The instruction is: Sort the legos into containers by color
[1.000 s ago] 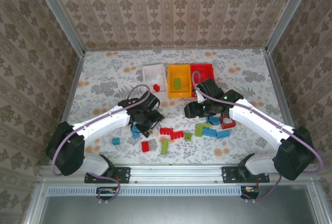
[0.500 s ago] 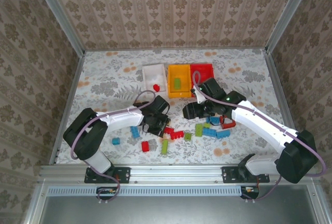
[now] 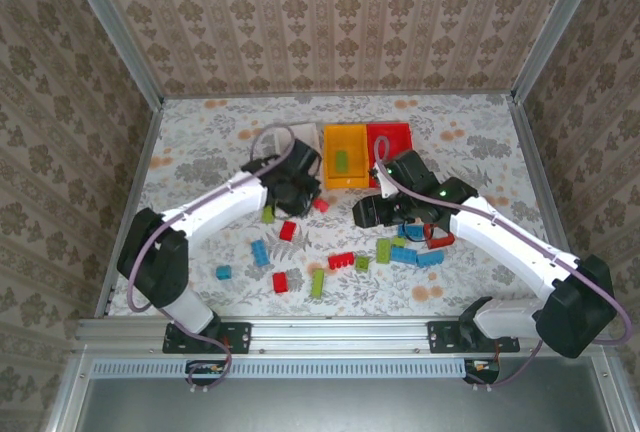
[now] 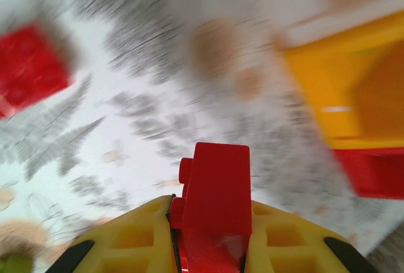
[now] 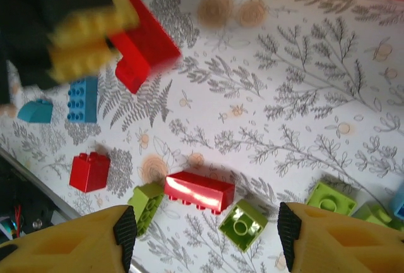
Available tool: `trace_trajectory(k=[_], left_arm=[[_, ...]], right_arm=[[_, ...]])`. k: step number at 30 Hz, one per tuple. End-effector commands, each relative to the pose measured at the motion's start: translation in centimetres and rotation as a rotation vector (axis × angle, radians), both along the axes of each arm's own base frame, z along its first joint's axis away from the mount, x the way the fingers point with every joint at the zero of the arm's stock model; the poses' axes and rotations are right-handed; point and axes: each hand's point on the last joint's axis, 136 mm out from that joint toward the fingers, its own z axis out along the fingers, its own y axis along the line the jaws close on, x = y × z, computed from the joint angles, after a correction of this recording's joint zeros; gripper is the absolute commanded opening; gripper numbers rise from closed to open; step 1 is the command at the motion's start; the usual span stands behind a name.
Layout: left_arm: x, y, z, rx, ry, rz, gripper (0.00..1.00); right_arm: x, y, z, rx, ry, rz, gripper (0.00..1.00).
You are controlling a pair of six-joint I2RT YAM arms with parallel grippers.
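My left gripper (image 3: 313, 200) is shut on a red lego (image 4: 214, 200), held above the table just in front of the orange-yellow bin (image 3: 345, 180); the same gripper and brick (image 5: 146, 48) appear in the right wrist view. The white bin (image 3: 292, 135) is mostly behind the left arm, and the red bin (image 3: 392, 138) stands right of the yellow one. My right gripper (image 5: 205, 248) hangs open above a long red lego (image 5: 199, 191) and green legos (image 5: 242, 224). Loose red (image 3: 288, 230), green (image 3: 317, 283) and blue (image 3: 260, 252) legos lie across the table's front half.
A green lego (image 3: 341, 160) lies in the orange-yellow bin. More blue and green legos (image 3: 405, 254) cluster under the right arm. A metal frame (image 3: 335, 324) runs along the near table edge, and patterned walls close the other three sides.
The left gripper has risen from the pile with a red lego and swung back towards the bins. The right arm has barely moved.
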Motion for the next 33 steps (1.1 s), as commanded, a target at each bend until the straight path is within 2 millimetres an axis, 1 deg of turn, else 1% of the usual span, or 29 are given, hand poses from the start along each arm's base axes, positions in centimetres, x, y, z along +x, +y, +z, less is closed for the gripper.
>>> trace_trajectory(k=[1, 3, 5, 7, 10, 12, 14, 15, 18, 21, 24, 27, 29, 30, 31, 33], left_arm=[[2.9, 2.5, 1.7, 0.215, -0.118, -0.224, 0.15], [5.3, 2.7, 1.8, 0.282, -0.155, -0.312, 0.15], [7.7, 2.4, 1.6, 0.312, -0.191, -0.383, 0.15], [10.1, 2.1, 0.8, 0.318, -0.215, -0.438, 0.15], [12.7, 1.5, -0.2, 0.310, -0.226, -0.483, 0.15], [14.0, 1.3, -0.7, 0.309, -0.228, -0.492, 0.15], [15.0, 1.1, -1.3, 0.308, -0.230, -0.500, 0.16], [15.4, 1.1, -1.8, 0.313, -0.223, -0.503, 0.16], [15.8, 1.6, -3.0, 0.324, -0.191, -0.498, 0.17], [15.8, 1.7, -3.8, 0.319, -0.177, -0.503, 0.20], [15.5, 1.9, -4.1, 0.323, -0.162, -0.511, 0.33], [15.2, 2.1, -3.3, 0.325, -0.168, -0.514, 0.41], [15.0, 2.3, -2.4, 0.326, -0.180, -0.511, 0.44], [14.9, 2.4, -1.9, 0.326, -0.189, -0.507, 0.45], [14.8, 2.5, -1.4, 0.324, -0.196, -0.503, 0.46], [14.4, 2.7, -0.3, 0.318, -0.212, -0.493, 0.48]], right_arm=[[2.4, 0.7, 2.7, 0.051, -0.123, -0.030, 0.65], [3.6, 1.4, 3.6, 0.083, -0.159, -0.041, 0.65], [4.9, 2.2, 4.7, 0.120, -0.194, -0.041, 0.66], [6.0, 3.3, 6.2, 0.173, -0.259, -0.022, 0.66], [7.6, 4.1, 7.8, 0.221, -0.348, -0.029, 0.69], [8.3, 4.3, 8.2, 0.217, -0.363, -0.037, 0.70], [8.5, 4.5, 8.5, 0.211, -0.357, -0.034, 0.70], [8.8, 4.7, 7.5, 0.194, -0.330, -0.033, 0.70], [8.7, 4.6, 6.9, 0.189, -0.314, -0.040, 0.70], [8.5, 4.4, 6.3, 0.182, -0.302, -0.045, 0.71], [8.3, 4.1, 5.8, 0.169, -0.290, -0.048, 0.71], [8.0, 3.6, 5.0, 0.130, -0.280, -0.047, 0.71], [7.7, 2.6, 3.9, 0.071, -0.262, -0.062, 0.71], [7.6, 1.9, 3.1, 0.038, -0.241, -0.078, 0.71], [7.1, 0.9, 3.5, 0.027, -0.245, -0.100, 0.71], [6.5, -1.1, 2.0, -0.031, -0.193, -0.157, 0.71]])
